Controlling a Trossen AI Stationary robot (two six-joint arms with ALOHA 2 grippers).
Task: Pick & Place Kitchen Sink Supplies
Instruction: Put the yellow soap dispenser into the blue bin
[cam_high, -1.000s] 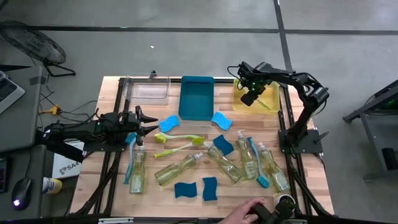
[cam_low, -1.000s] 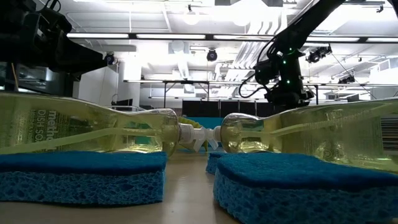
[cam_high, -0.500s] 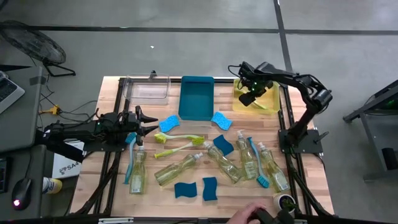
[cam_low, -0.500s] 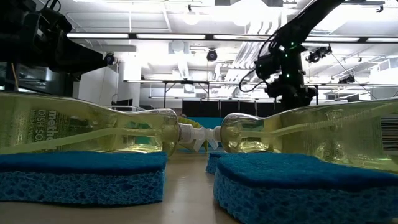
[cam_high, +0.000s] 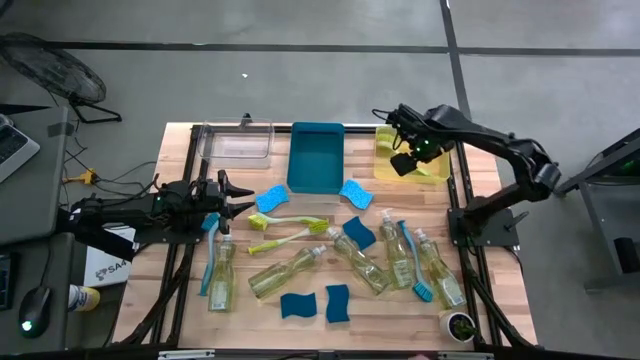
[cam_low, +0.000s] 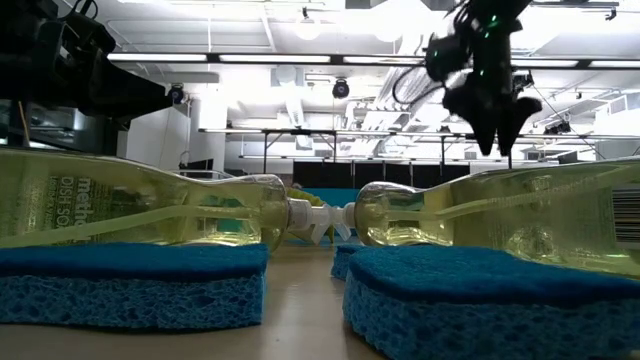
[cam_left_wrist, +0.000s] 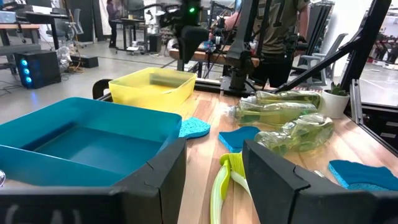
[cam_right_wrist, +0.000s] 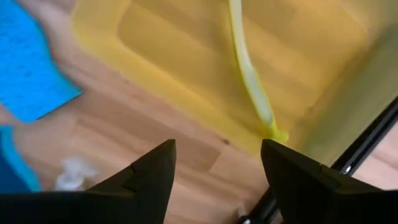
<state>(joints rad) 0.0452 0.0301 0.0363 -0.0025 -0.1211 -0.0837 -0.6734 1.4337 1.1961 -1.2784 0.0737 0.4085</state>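
We see the right gripper spread and empty above the yellow bin at the far right; inside lies a slim lime-green dish brush, its head cut off. The left gripper waits at the left, fingers parted around nothing

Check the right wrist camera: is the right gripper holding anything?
No, the right gripper is open and empty above the yellow bin, where a green brush lies.
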